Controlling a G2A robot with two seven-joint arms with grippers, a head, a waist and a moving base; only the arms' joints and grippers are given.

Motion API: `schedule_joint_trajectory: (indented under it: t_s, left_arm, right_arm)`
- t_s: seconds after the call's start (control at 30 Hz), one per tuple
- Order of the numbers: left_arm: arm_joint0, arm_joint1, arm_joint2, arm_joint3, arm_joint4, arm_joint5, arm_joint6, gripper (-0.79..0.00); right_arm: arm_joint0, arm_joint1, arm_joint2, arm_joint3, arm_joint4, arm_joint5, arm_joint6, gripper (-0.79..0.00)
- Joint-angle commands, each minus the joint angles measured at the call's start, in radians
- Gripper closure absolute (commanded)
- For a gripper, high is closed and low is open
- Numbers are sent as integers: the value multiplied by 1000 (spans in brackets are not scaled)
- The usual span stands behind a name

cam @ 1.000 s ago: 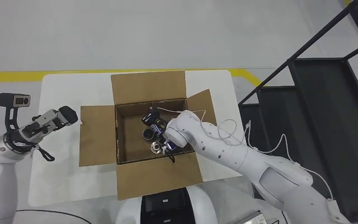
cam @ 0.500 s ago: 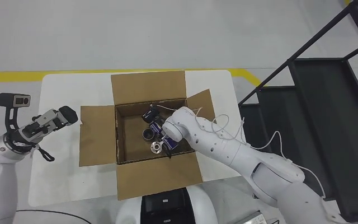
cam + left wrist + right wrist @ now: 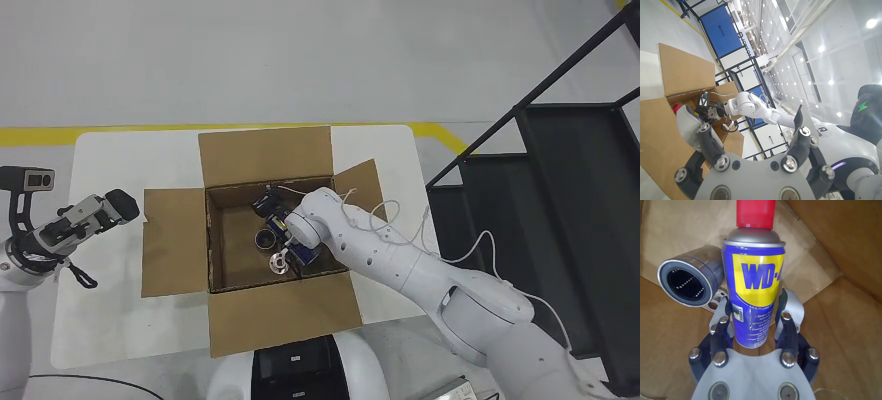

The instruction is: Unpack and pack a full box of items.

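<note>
Grip is the thing to get right at this point. Down inside the open cardboard box (image 3: 265, 155), the right gripper (image 3: 755, 301) is closing its two fingers on the sides of the spray can (image 3: 753, 285). They sit low on the body, near the base and well away from the red cap (image 3: 755, 213). The can is in the part of the box nearer the right arm; I cannot tell whether it rests on the floor or is just off it. Just beside it lies a metal cylinder (image 3: 689, 279) with a dark hollow bore, and a flat metal flange (image 3: 715, 297) with holes peeks out from under that.

The step in hand looks like unpacking: lifting the can out. Because the hold will sit near one end, the long body is likely to swing or droop as it rises, so a firm squeeze and a slow, straight lift would serve best. The smooth painted metal may slip between the pads if the motion is jerky. The can should come away from the cylinder, not drag along it, since that part is round and could roll. The walls and raised flaps are close, so the can needs to clear the rim before any sideways travel.

The left gripper (image 3: 744, 121) hangs beside the box's left flap, over the left part of the table (image 3: 110, 310), fingers wide apart and holding nothing.
</note>
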Motion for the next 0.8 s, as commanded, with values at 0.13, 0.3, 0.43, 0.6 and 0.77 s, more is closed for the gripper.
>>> schedule_joint_trajectory:
  t_s: [0.13, 0.3, 0.43, 0.6, 0.77]
  left_arm:
    - [0, 0, 0, 0, 0, 0, 0, -785]
    - [0, 0, 0, 0, 0, 0, 0, -785]
    - [0, 0, 0, 0, 0, 0, 0, -785]
    - [0, 0, 0, 0, 0, 0, 0, -785]
    - [0, 0, 0, 0, 0, 0, 0, -785]
  right_arm:
    - [-4, -4, 19, -8, -11, -4, 6, 0]
    - [-29, 10, 62, -54, -15, -13, 9, 0]
    - [-63, 33, 114, -115, -20, -33, 14, 0]
    - [-135, 76, 206, -248, -49, -55, 29, 0]
    - [-239, 124, 324, -412, -64, -102, 32, 0]
